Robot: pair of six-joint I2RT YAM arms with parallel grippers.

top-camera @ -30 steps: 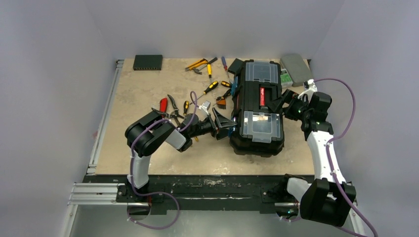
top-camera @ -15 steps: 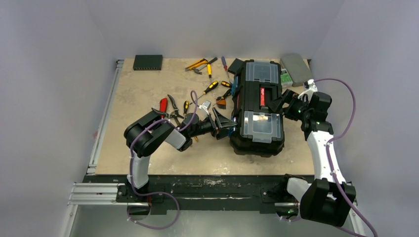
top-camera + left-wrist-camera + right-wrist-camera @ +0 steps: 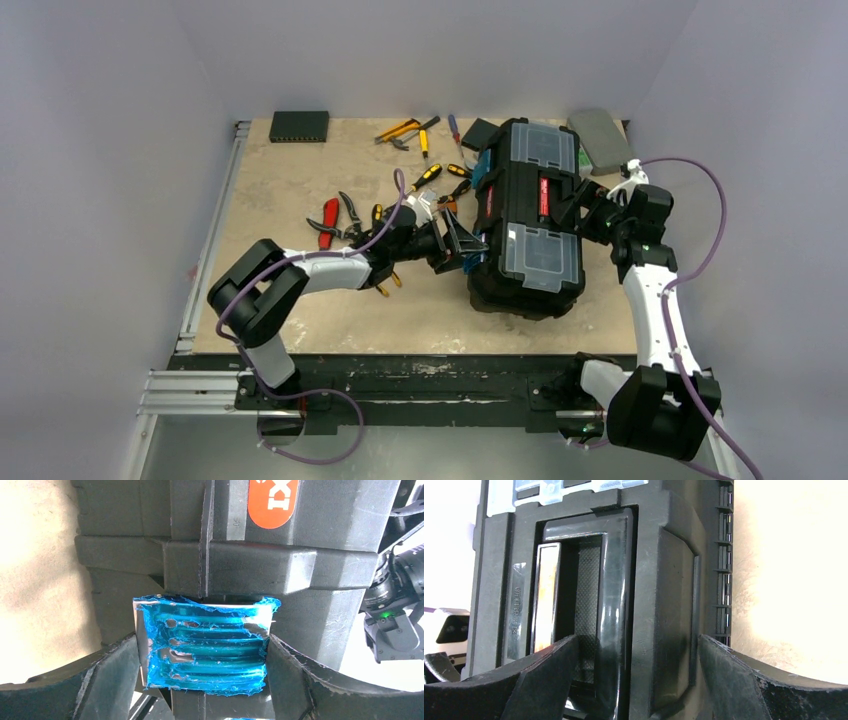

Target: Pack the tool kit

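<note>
- On the right half of the table (image 3: 290,180), seen from above, the large black toolbox (image 3: 528,215) stands with its lid shut and its long axis slightly skewed.
- To its left lie loose yellow-black screwdrivers (image 3: 425,178) and red-handled pliers (image 3: 328,217). A flat black box (image 3: 299,125) sits at the far edge, and a grey case (image 3: 600,135) lies behind the toolbox.
- The left gripper (image 3: 462,245) meets the toolbox's left side low down. The right gripper (image 3: 570,208) is at the lid's right edge, level with the handle (image 3: 545,195).
- In the left wrist view, a blue latch (image 3: 205,650) on the toolbox wall fills the gap between the two fingers (image 3: 110,680). Both inner faces touch its edges, so the claw is clamped on it.
- An orange-red label (image 3: 270,502) shows higher on the wall, and part of the right arm (image 3: 395,595) appears beyond.
- In the right wrist view, the jaws stand wide. One of the fingers (image 3: 539,680) lies in the handle recess and the other sits outside a raised black ridge (image 3: 664,620) of the lid.
- Whether they press on the ridge I cannot tell. A clear compartment lid (image 3: 564,487) shows at the top.
</note>
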